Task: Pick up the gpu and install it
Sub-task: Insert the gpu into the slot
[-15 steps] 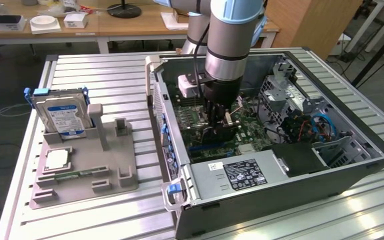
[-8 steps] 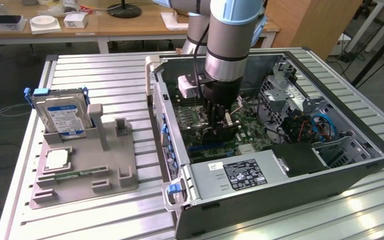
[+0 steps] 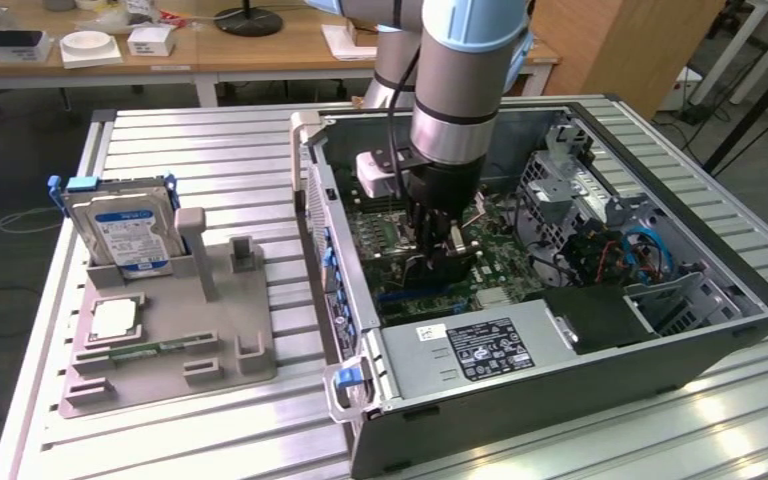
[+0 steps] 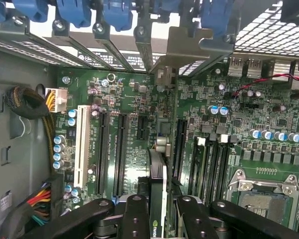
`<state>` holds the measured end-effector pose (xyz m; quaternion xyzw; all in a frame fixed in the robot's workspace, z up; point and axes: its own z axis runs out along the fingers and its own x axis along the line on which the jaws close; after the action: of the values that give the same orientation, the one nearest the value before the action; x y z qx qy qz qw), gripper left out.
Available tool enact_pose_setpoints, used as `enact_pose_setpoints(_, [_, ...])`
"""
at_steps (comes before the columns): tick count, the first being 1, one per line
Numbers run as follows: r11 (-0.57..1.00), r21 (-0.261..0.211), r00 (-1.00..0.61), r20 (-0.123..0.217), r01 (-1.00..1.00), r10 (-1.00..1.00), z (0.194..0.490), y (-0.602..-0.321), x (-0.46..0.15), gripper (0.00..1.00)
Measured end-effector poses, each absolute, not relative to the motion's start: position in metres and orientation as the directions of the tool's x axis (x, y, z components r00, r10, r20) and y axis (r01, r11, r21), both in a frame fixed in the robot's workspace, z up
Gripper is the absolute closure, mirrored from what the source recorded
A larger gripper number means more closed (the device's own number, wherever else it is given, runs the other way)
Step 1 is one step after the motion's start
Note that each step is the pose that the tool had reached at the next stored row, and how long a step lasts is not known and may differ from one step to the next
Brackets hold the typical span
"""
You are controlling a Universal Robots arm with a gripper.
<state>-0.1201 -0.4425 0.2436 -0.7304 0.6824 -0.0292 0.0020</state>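
Inside open case (image 3: pixel 531 415), end effector (image 4: pixel 159 206) pinching gpu (image 4: pixel 158 169) edge-on above motherboard (image 4: pixel 199 99); power-supply label (image 3: pixel 491 348) text unreadable.

Tight for the hand (image 3: pixel 440 265) gripping the dark green-black gpu card (image 4: pixel 158 199): silver power supply box (image 3: pixel 424 362) lower centre, grey drive cage (image 3: pixel 584 190) upper right. Slatted aluminium bench (image 3: pixel 197 140) upper left's wide open.

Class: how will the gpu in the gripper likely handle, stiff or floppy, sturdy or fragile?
Probably stiff: the gpu stands straight, edge-on in the gripper, without sagging. Likely fragile: a thin board above the crowded motherboard. Apt to tip if released, being narrow-edged.
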Motion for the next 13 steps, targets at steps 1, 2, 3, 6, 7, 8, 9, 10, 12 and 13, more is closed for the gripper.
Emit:
enact_pose_setpoints(1, [-0.069,-0.043,0.067,0.04,-0.997,-0.997,0.2435,-0.4428,-0.1202,0.74])
enact_pose_setpoints(2, [-0.068,-0.043,0.067,0.039,-0.997,-0.997,0.2435,-0.4431,-0.1202,0.74])
enact_pose_setpoints(3, [-0.068,-0.044,0.067,0.038,-0.997,-0.997,0.2434,-0.4433,-0.1201,0.74])
enact_pose_setpoints(6, [-0.068,-0.045,0.067,0.037,-0.997,-0.997,0.2433,-0.4433,-0.1199,0.74])
enact_pose_setpoints(7, [-0.068,-0.045,0.067,0.036,-0.997,-0.997,0.2432,-0.4432,-0.1199,0.74])
enact_pose_setpoints(8, [-0.068,-0.046,0.067,0.036,-0.997,-0.997,0.2432,-0.4432,-0.1199,0.74])
enact_pose_setpoints(9, [-0.068,-0.045,0.067,0.036,-0.997,-0.997,0.2432,-0.4433,-0.1199,0.74])
enact_pose_setpoints(10, [-0.068,-0.046,0.067,0.036,-0.997,-0.997,0.2432,-0.4433,-0.1199,0.74])
enact_pose_setpoints(12, [-0.068,-0.046,0.067,0.035,-0.997,-0.997,0.2431,-0.4431,-0.1198,0.74])
enact_pose_setpoints(13, [-0.068,-0.047,0.067,0.035,-0.997,-0.997,0.243,-0.4431,-0.1198,0.74])
